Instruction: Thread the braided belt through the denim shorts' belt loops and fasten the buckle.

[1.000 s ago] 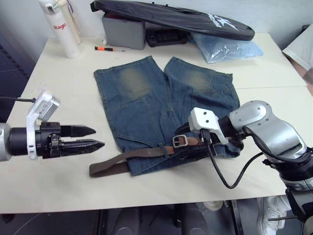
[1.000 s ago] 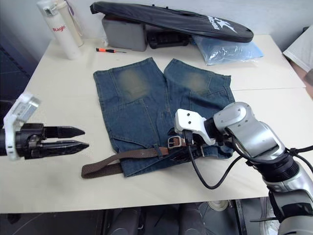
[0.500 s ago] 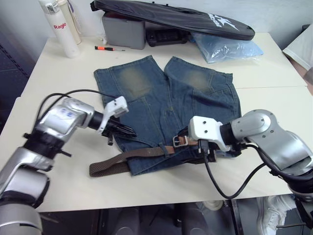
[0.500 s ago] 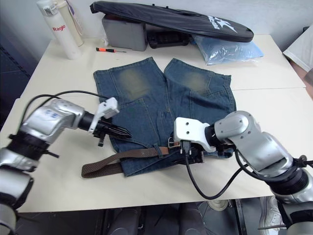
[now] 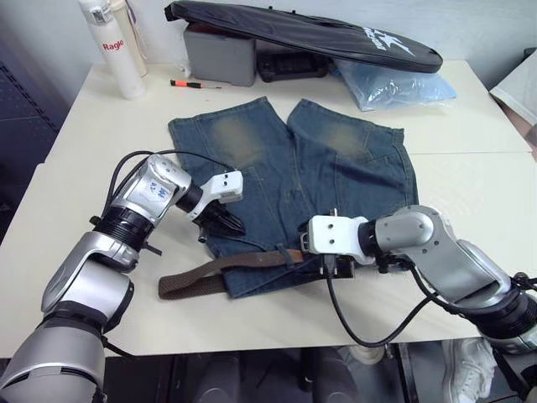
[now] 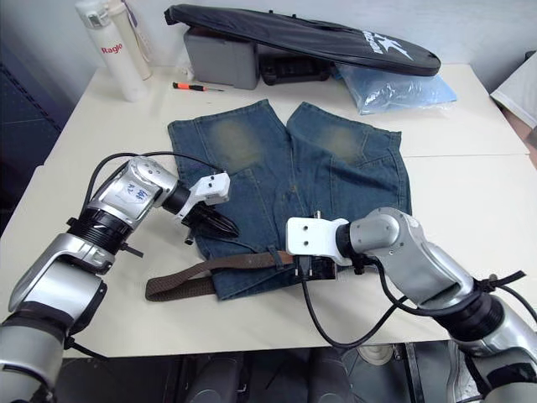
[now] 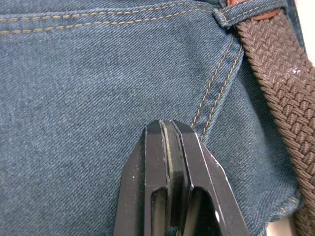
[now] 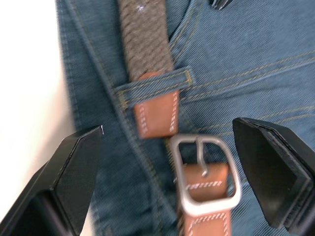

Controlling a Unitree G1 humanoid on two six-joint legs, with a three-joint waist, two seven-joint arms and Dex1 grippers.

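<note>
The belt (image 5: 220, 268) lies along the waistband of the shorts (image 5: 294, 180), which we see spread flat on the worktop (image 5: 470, 180) with the legs pointing away from us. Its dark woven end sticks out past the shorts on our left and rests on the bare worktop. In the right wrist view the tan tip (image 8: 156, 114) has passed under one loop (image 8: 153, 87) and stops just short of the buckle (image 8: 205, 175), the two not yet joined.

Our right claw (image 8: 179, 179) hangs over the buckle with its fingers (image 8: 74, 169) spread wide, one on each side, holding nothing. Our left claw (image 7: 171, 147) has its fingers pressed together, tips down on the denim just beside the belt, near the loop (image 7: 224, 17) that the tan tip has passed under.

At the far edge of the worktop we see a white bottle (image 5: 115, 50), a screwdriver (image 5: 193, 84), a grey case (image 5: 220, 54) under a black bag (image 5: 310, 34), and a blue plastic bag (image 5: 394, 82).
</note>
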